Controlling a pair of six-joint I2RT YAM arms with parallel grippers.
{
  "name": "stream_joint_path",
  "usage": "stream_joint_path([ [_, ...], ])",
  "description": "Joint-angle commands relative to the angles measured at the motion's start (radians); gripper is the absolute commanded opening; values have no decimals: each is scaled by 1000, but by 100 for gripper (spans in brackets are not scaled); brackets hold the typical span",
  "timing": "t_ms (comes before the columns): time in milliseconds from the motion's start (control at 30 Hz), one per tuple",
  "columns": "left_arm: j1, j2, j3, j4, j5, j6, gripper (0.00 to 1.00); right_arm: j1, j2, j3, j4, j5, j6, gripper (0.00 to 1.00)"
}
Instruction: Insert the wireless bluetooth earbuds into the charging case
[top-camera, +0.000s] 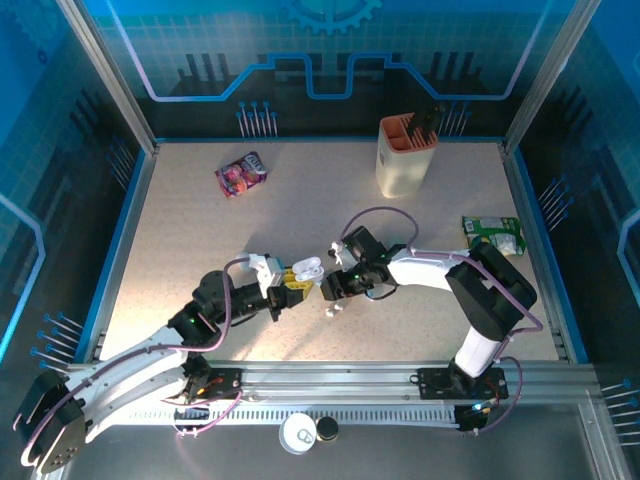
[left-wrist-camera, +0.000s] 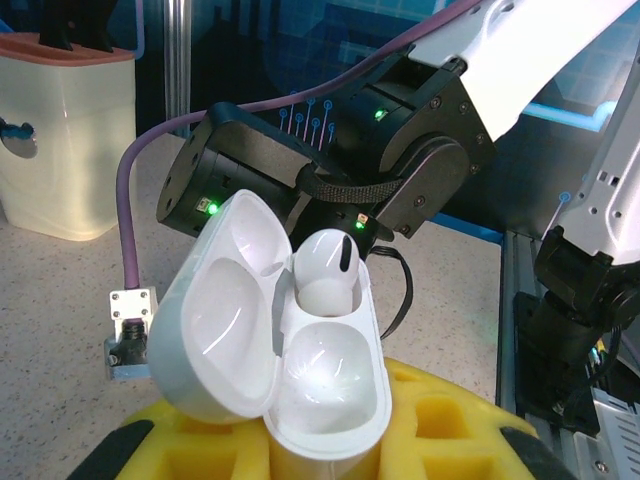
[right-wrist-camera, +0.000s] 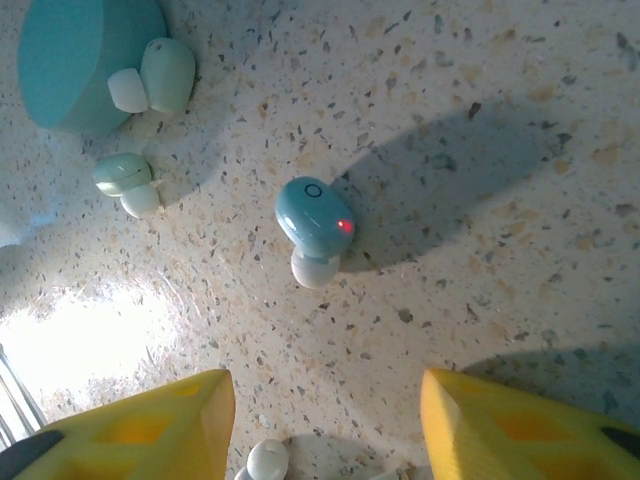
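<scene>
table (top-camera: 200, 220): speckled, I see both arms over it | left gripper (top-camera: 289, 286): I have it clamped on the open white charging case (left-wrist-camera: 280, 340) | right gripper (right-wrist-camera: 325, 420): fingers spread, nothing between them | white earbud (left-wrist-camera: 325, 265): seated in the case | pale blue earbud (right-wrist-camera: 315, 222): loose on the table under the right gripper, red light on

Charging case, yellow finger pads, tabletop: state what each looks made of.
Charging case: glossy white hard plastic, by the bright highlights on its shell. Yellow finger pads: matte, probably soft foam or rubber, moulded with square pockets; can't be sure. Tabletop: speckled beige, terrazzo-like stone or laminate, dull sheen; which one the look leaves open.
</scene>
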Motion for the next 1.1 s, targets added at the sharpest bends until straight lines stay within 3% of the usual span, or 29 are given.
stream_joint_path([
  [0,4,18,25,2,-16,26,6,9,-30,-40,-31,-81,-27,52],
  [267,5,80,36,56,-7,26,5,18,-143,-146,-7,-154,-42,48],
  [400,4,82,28,60,-13,26,5,19,-190,-158,-28,-114,-48,47],
  [667,3,53,19,36,-22,21,5,23,-110,-68,-115,-26,-101,39],
  [800,4,29,8,13,-28,16,5,36,-62,-43,-131,-29,-123,34],
  [1067,5,10,-4,7,-47,19,6,64,-52,-59,-128,-56,-158,33],
])
